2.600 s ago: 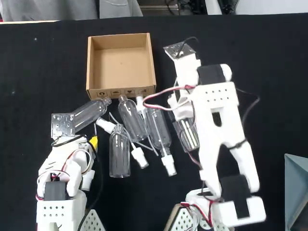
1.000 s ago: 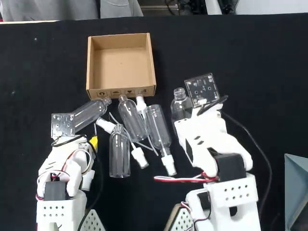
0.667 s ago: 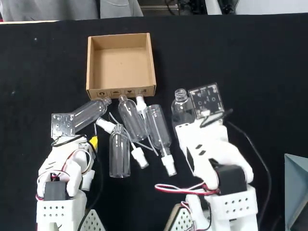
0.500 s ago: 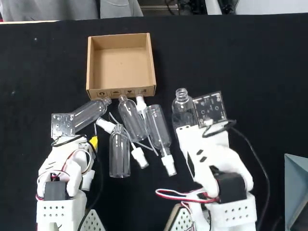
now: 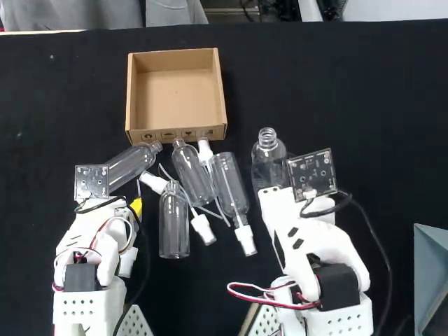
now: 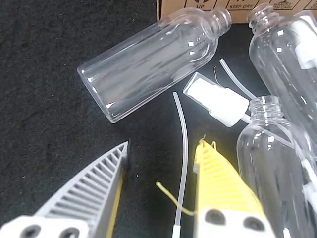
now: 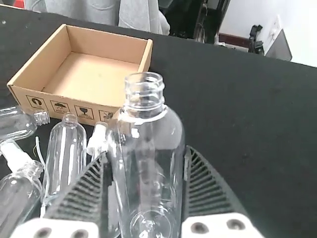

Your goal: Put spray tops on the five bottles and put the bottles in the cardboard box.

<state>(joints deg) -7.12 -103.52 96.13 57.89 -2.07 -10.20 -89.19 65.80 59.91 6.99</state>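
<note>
My right gripper (image 5: 274, 183) is shut on a clear uncapped bottle (image 5: 267, 155) and holds it upright, right of the pile and in front of the cardboard box (image 5: 176, 131). In the right wrist view the bottle (image 7: 146, 148) stands between both fingers, its open neck up. Several more clear bottles (image 5: 192, 171) lie on the black table with white spray tops (image 5: 203, 227) scattered among them. My left gripper (image 6: 162, 146) is open near the front left. A thin dip tube (image 6: 182, 144) runs between its fingers, just short of a lying bottle (image 6: 151, 62) and a spray top (image 6: 218, 103).
The box (image 7: 59, 103) holds nothing and sits at the back, open side up. The black table stretches bare to the right of the box and the right arm. A grey object (image 5: 430, 273) pokes in at the right front edge.
The right arm pulled back from its stretched reach over the pile, lifting one bottle upright, then raised it slightly while its wrist turned. The left arm has not moved.
</note>
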